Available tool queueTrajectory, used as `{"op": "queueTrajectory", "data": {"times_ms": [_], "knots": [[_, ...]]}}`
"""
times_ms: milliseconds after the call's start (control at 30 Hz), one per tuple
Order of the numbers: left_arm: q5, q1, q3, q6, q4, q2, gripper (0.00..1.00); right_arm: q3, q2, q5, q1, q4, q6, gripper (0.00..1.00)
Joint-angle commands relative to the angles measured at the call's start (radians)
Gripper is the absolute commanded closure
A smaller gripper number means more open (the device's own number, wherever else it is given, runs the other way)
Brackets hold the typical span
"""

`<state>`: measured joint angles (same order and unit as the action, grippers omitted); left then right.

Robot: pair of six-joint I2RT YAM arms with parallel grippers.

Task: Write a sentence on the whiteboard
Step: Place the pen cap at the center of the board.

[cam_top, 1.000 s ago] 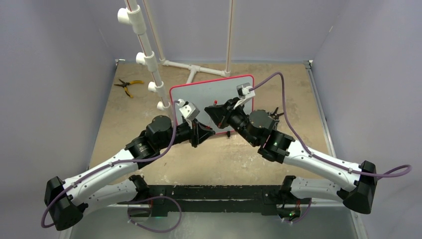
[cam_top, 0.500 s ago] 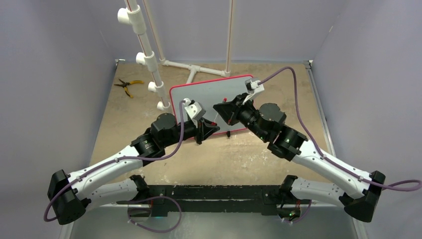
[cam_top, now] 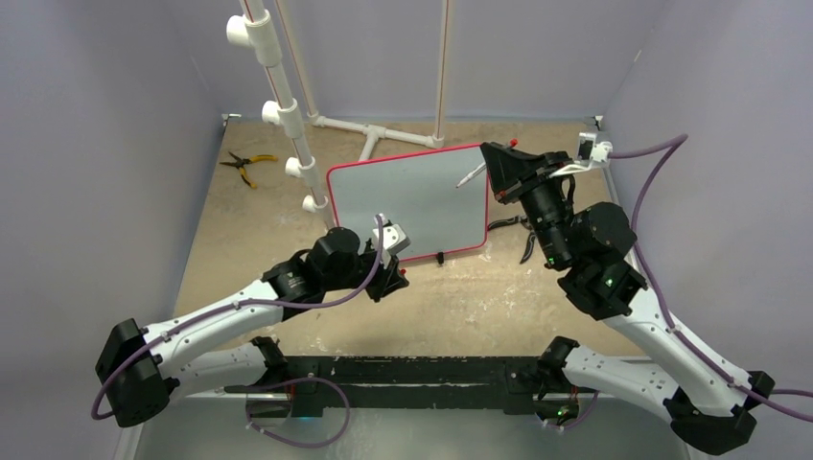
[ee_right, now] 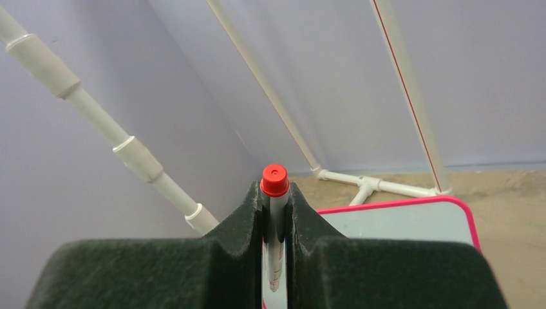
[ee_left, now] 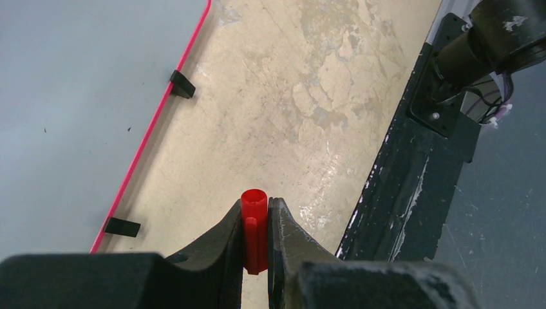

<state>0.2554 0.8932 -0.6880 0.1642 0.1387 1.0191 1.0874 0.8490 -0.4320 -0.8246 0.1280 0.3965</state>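
My left jaws pinch a red cap (ee_left: 254, 225) above the bench (ee_left: 290, 96); my right jaws clamp the marker (ee_right: 275, 193) near the whiteboard (cam_top: 407, 201)

The top view looked down from high behind. The left wrist view faced the table (ee_left: 290, 96) closely, the right wrist view the back wall (ee_right: 322, 64); all three shared the whiteboard (cam_top: 412, 206).

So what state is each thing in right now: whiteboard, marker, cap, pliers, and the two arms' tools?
whiteboard: lying flat, no writing visible.
marker: uncapped, tip pointing toward the whiteboard.
cap: off the marker.
left tool: shut on the cap.
right tool: shut on the marker.
pliers: lying on the table, handles spread.
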Motion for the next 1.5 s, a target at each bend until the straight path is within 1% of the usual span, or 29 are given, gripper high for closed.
{"op": "queueTrajectory", "data": {"times_ms": [0,100,233,367,500,567,700,833,900,1067,1167,1233,1267,1367,1467], "knots": [[-0.057,0.004,-0.028,0.023,0.01,0.036,1.0,-0.016,-0.023,-0.041,-0.002,0.031,-0.05,1.0],[-0.127,0.004,-0.05,0.083,0.058,0.084,1.0,-0.064,-0.056,-0.051,-0.002,0.059,-0.059,1.0],[-0.233,0.004,0.007,0.206,0.046,0.119,1.0,-0.12,-0.092,-0.102,-0.002,0.054,-0.051,1.0],[-0.249,0.004,0.083,0.272,-0.034,0.15,1.0,-0.158,-0.101,-0.127,-0.002,0.049,-0.055,1.0],[-0.293,0.004,0.077,0.277,0.001,0.215,1.0,-0.163,-0.091,-0.137,-0.003,0.018,-0.048,1.0],[-0.284,0.004,0.082,0.288,0.002,0.242,0.98,-0.17,-0.089,-0.137,-0.002,0.013,-0.039,1.0],[-0.277,0.005,0.091,0.297,-0.008,0.265,0.9,-0.18,-0.085,-0.133,-0.002,0.024,-0.031,1.0],[-0.284,0.004,0.092,0.3,-0.008,0.262,0.76,-0.18,-0.075,-0.131,-0.002,0.024,-0.033,1.0],[-0.286,0.005,0.093,0.307,-0.008,0.259,0.7,-0.179,-0.07,-0.131,-0.002,0.023,-0.032,1.0],[-0.289,0.005,0.085,0.318,0.006,0.219,0.5,-0.177,-0.067,-0.125,-0.002,0.021,-0.036,1.0],[-0.288,0.005,0.064,0.295,0.028,0.159,0.45,-0.182,-0.069,-0.09,-0.002,0.016,-0.04,1.0],[-0.262,0.005,0.042,0.263,0.037,0.104,0.43,-0.2,-0.075,-0.062,-0.002,0.026,-0.042,1.0],[-0.226,0.004,0.026,0.246,0.038,0.074,0.42,-0.208,-0.076,-0.044,-0.002,0.032,-0.042,1.0],[-0.15,0.004,-0.036,0.214,0.036,-0.004,0.41,-0.22,-0.07,0.038,-0.002,0.043,-0.041,1.0],[-0.126,0.003,-0.132,0.188,0.045,-0.022,0.4,-0.223,-0.057,0.121,-0.002,0.055,-0.031,1.0]]}}
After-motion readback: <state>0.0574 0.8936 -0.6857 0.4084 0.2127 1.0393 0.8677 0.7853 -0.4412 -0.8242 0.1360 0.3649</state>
